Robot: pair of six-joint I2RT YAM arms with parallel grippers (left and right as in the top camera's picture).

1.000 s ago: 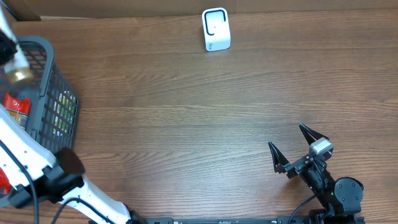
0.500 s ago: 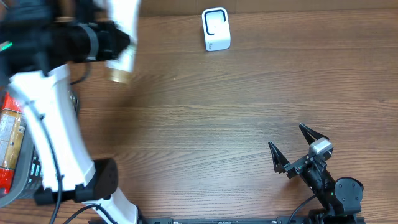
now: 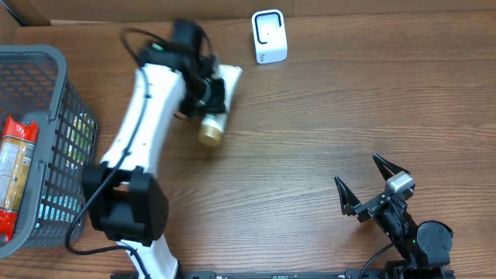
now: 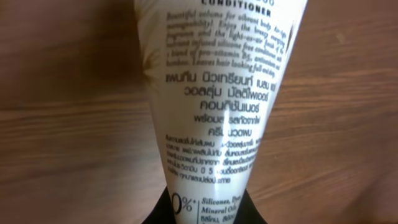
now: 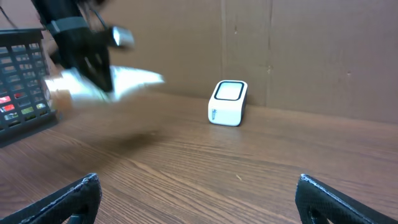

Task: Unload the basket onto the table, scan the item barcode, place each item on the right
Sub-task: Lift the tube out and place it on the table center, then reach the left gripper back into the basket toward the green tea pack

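Swung from basket (image 3: 35, 52) toward scanner (image 3: 269, 36), left tool (image 3: 208, 91) grips a "CONDITIONER" tube (image 4: 214, 112); right tool (image 3: 356, 169) stands wide.

Open table (image 3: 325, 132) lies between the scanner (image 3: 269, 36) and the right gripper (image 3: 356, 168). The basket (image 3: 77, 132) walls off the left edge; the left arm (image 3: 147, 101), carrying the tube (image 3: 215, 118), slants across left-centre, near the scanner. Cardboard (image 5: 311, 50) closes the back.

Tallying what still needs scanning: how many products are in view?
2: a white conditioner tube held in the left tool near the scanner, and a red packet in the basket at left. The basket may hide more.
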